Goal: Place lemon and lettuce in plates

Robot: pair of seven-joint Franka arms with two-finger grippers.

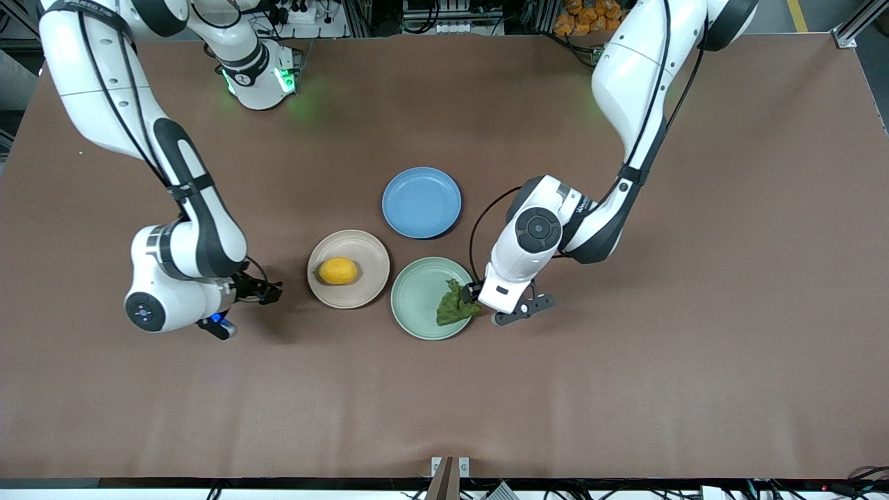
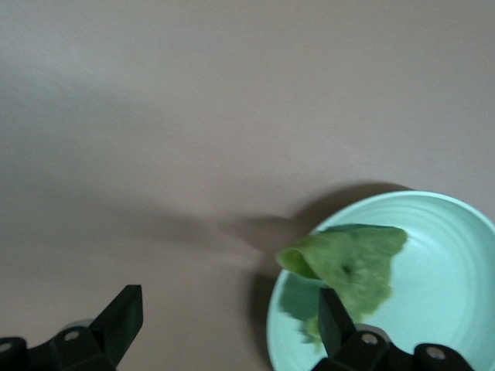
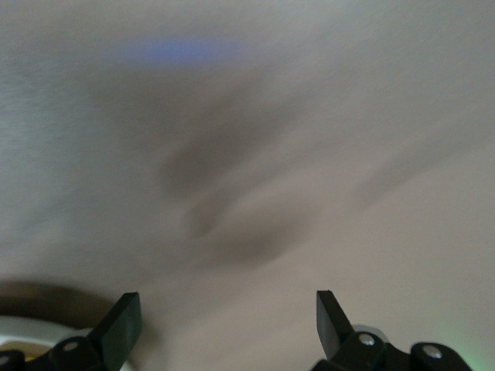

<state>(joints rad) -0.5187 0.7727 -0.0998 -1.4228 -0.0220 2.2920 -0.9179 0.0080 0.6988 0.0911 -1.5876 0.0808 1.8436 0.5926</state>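
Small oval bright yellow lemon sits in the round pale beige-pink plate. Wrinkly dark green lettuce piece lies in the round pale mint-green plate, at the rim toward the left arm's end, one ragged edge draped on the rim (left wrist view shows it best).

Left hand is over that rim, fingers spread wide, one fingertip close to the leaf; contact unclear. Right hand is over bare brown tabletop beside the beige plate, fingers spread, holding nothing.

Both placements look done. To finish well: lift the left hand straight up, fingers kept apart, so the leaf isn't dragged off the rim. Round blue plate unused.
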